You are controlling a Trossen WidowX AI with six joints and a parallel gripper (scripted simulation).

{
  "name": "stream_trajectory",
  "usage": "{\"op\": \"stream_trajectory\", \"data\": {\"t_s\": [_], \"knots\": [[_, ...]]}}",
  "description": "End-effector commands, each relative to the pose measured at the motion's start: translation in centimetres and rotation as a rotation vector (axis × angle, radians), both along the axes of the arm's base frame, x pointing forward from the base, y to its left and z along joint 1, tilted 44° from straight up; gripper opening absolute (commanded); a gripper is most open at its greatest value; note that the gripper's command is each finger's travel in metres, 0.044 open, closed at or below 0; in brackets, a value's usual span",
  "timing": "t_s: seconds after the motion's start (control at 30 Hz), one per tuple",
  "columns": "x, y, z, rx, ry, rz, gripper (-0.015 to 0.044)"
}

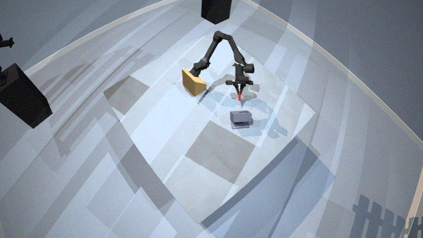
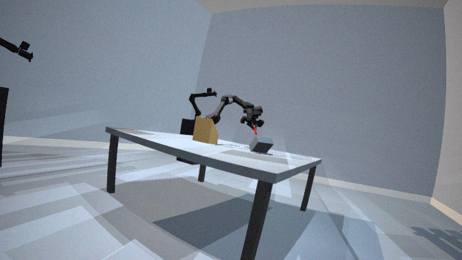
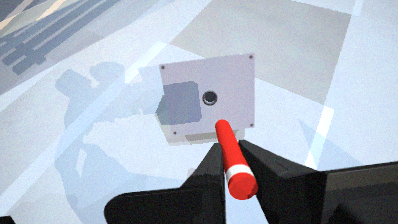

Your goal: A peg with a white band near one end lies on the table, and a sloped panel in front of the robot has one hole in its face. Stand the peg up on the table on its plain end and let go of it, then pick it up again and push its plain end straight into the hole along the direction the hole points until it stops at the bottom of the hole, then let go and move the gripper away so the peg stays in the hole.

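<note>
The red peg (image 1: 239, 95) (image 2: 255, 130) (image 3: 232, 151) is held in the air. Its white-banded end is up by the fingers and its plain end points down and outward. My gripper (image 1: 239, 90) (image 2: 254, 125) (image 3: 229, 146) is shut on the peg. The grey sloped panel (image 1: 241, 116) (image 2: 263, 144) (image 3: 230, 75) stands on the table beyond the peg. Its single dark hole (image 3: 210, 97) shows in the wrist view, a little above and left of the peg's plain end. The peg is outside the hole, with a gap between them.
A tan block (image 1: 194, 84) (image 2: 204, 130) with a slanted face stands on the table (image 1: 165, 118) (image 2: 180, 145) near the arm's base. The arm's shadow falls over the left part of the panel face. Other arms on dark pedestals stand off the table.
</note>
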State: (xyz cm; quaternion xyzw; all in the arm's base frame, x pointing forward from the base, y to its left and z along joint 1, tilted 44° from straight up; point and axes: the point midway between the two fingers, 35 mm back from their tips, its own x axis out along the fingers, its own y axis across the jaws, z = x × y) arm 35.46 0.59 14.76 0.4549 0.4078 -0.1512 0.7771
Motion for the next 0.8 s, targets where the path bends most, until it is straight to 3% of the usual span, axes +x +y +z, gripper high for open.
{"op": "stream_trajectory", "data": {"t_s": [0.0,0.77], "knots": [[0.5,0.0,-0.6,-0.002,0.005,-0.009,0.0],[3.2,0.2,-2.7,-0.005,-0.022,-0.034,0.0]]}}
